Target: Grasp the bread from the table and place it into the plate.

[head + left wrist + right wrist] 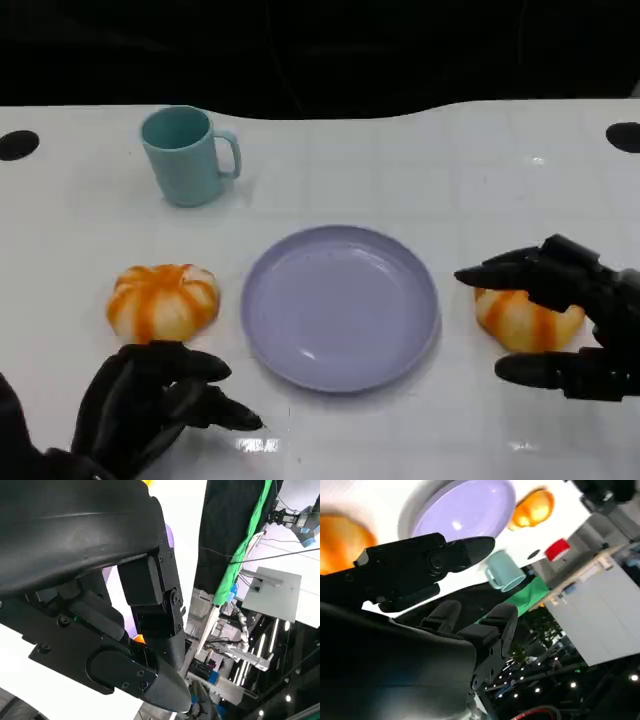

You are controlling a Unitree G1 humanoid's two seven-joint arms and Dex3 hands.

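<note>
Two orange-striped bread rolls lie on the white table, one on each side of an empty lilac plate. The right bread sits below the spread fingers and thumb of my right hand. The fingers arch over its far side and the thumb is held well above the table. In the right wrist view this bread is a blur beside the fingers, with the plate beyond. The left bread lies just beyond my left hand, which holds nothing, its fingers apart.
A teal mug stands at the back left, handle to the right. Black round marks sit at the table's far corners. The table's dark far edge runs along the top of the head view.
</note>
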